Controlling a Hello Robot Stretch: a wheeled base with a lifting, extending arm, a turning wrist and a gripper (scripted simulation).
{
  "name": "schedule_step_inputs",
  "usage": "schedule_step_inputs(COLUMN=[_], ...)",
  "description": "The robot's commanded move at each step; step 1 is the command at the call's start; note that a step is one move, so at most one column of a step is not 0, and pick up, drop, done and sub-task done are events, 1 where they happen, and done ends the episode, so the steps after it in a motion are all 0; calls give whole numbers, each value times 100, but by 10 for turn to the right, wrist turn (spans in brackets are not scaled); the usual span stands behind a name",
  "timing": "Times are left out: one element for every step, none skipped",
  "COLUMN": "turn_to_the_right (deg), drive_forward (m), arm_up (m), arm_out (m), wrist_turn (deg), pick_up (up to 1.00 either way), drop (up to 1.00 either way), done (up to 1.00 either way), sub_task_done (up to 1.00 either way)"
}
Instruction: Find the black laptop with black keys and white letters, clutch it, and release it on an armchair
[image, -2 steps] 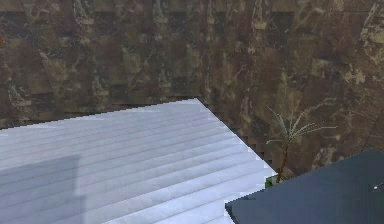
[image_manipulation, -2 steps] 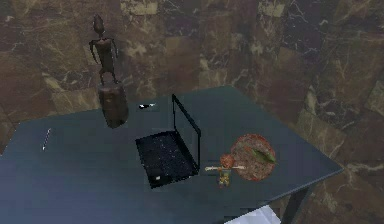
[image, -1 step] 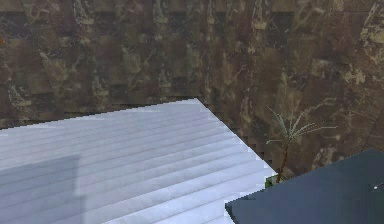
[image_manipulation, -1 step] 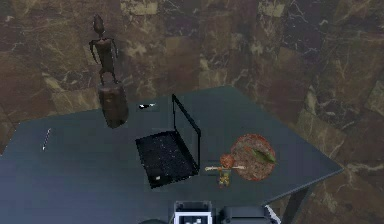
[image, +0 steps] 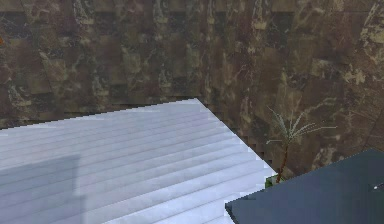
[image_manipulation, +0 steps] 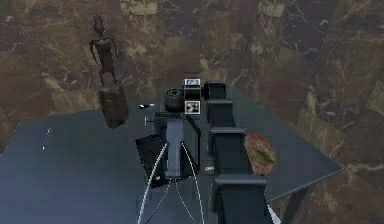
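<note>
Flanking end effector, statue, brown lump

Forward angled down, side overlooking shared table

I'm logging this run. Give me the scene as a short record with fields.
surface: table, dark
floor: floor, white planks
decor: statue on a brown block, on the table
gripper: gripper over the table; cannot tell whether it holds anything
near gripper: black flat thing on the table, maybe the laptop
also on table: brown lump, right of the arm
by wall: plant
</note>
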Motion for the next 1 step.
schedule_step_inputs(turn_to_the_right=[0], drive_forward=[0], arm_up=[0], arm_out=[0], wrist_turn=[450], pick_up=[0], drop=[0], done=[0], sub_task_done=[0])
